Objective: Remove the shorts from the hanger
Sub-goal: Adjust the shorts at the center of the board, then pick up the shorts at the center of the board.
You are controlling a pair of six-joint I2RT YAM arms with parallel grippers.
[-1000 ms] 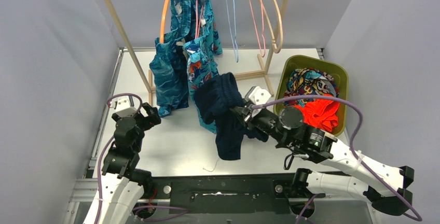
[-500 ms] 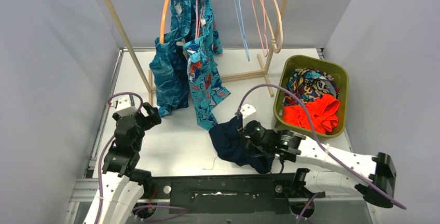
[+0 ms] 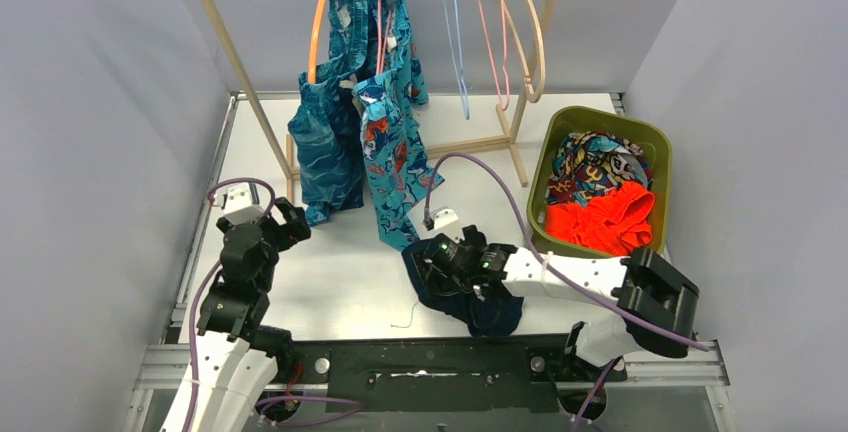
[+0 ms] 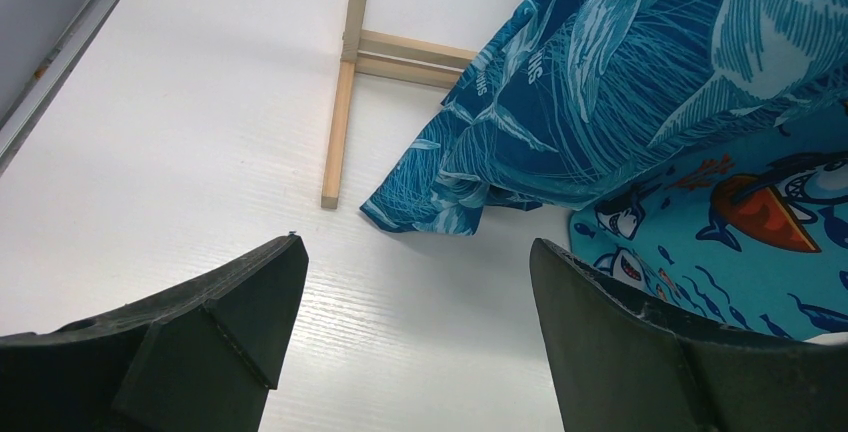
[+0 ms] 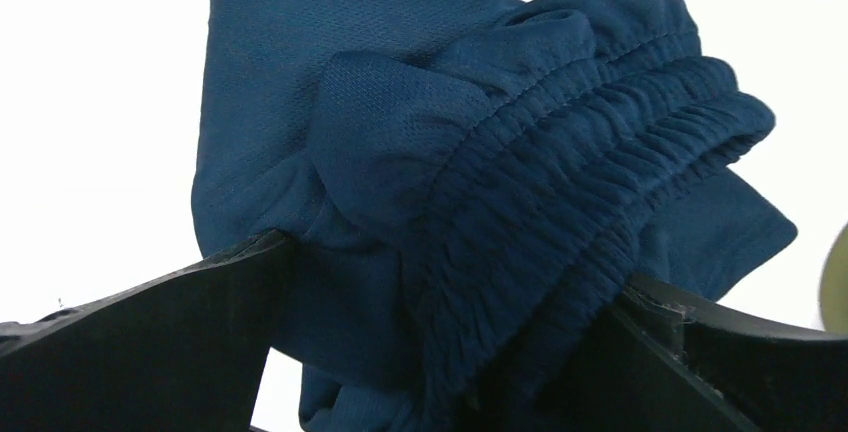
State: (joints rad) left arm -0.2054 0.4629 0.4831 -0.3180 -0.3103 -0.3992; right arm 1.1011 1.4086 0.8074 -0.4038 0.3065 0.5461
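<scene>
Jaws wide astride navy shorts (image 5: 480, 202) (half-hidden)

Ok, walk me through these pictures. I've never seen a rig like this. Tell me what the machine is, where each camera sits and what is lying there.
A left arm and a right arm, both robotic, are bolted at the near edge of a white table. The wide picture looks down from above and behind them. The other two come from a camera on each wrist, so the dark wedges at the bottom are that arm's own fingers. The left end effector is open and empty, facing teal leaf-print shorts and turquoise cartoon-print shorts that hang from a wooden rack. The right end effector stands open around navy shorts crumpled on the table. A green basket holds orange-red shorts and a multicolour pair.
</scene>
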